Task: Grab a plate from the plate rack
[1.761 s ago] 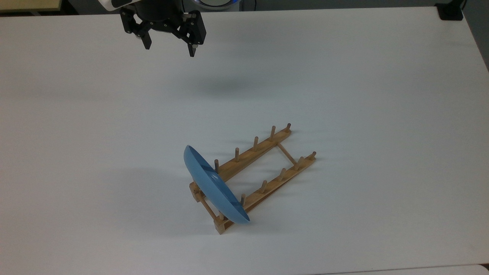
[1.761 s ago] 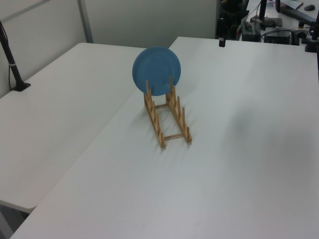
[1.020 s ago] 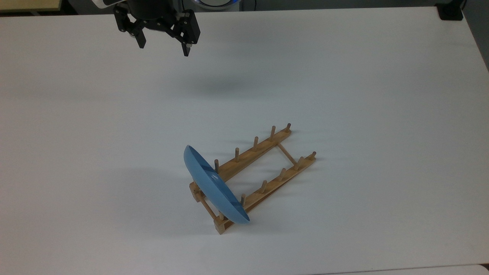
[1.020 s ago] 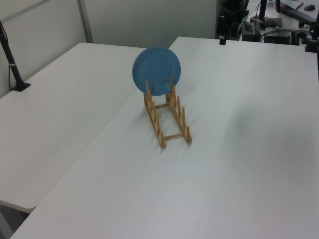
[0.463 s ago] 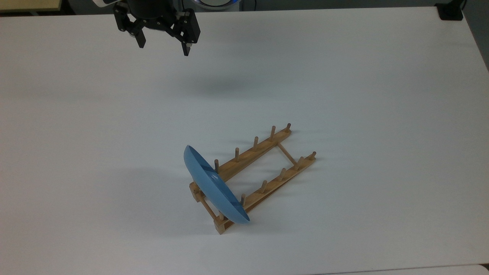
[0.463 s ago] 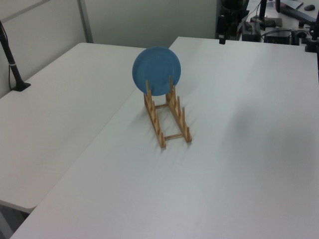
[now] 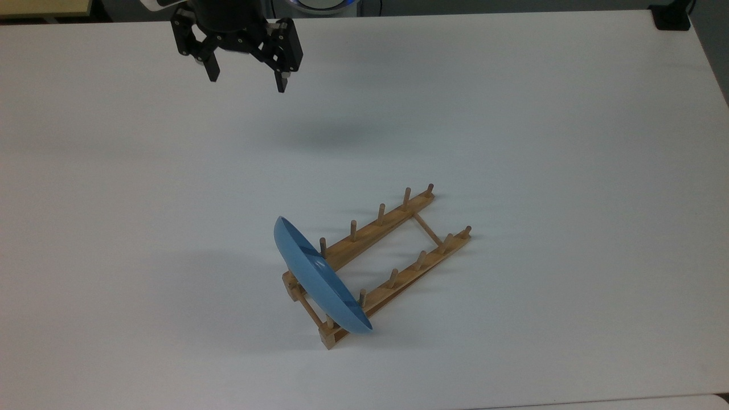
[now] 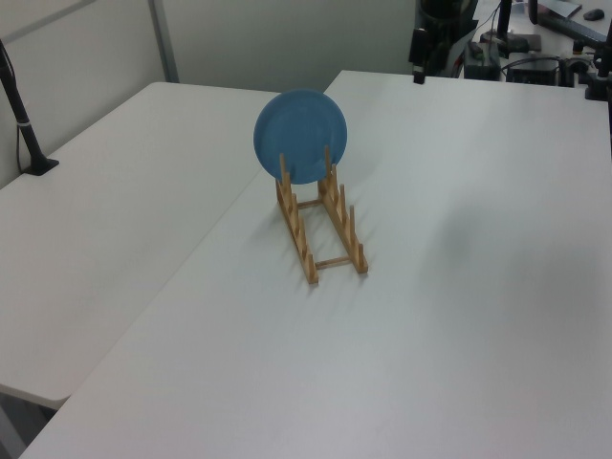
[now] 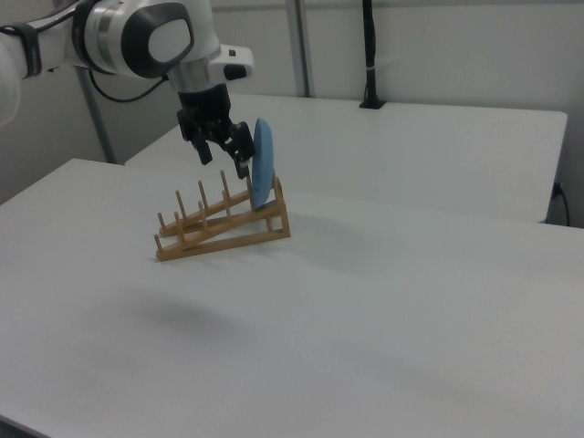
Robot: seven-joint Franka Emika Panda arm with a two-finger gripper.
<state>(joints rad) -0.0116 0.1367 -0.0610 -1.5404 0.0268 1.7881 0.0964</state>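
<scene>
Hovering up high | gripper (image 7: pixel 246 81) jaws spread apart, holding nothing | plate (image 7: pixel 320 284) parked upright in plate rack (image 7: pixel 393 253) end slot | table (image 7: pixel 512 114) | grab not started yet

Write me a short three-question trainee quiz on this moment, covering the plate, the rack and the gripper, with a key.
1. True or false: the plate lies flat on the table.
2. In the top view, at which end of the plate rack does the plate stand?
A. the lower-left end
B. the upper-right end
C. the middle slot
3. Fill in: the gripper is ____ and holds nothing, hanging above the table well away from the plate.

Key
1. False. It stands on edge between the pegs, leaning slightly.
2. A.
3. open.
</scene>
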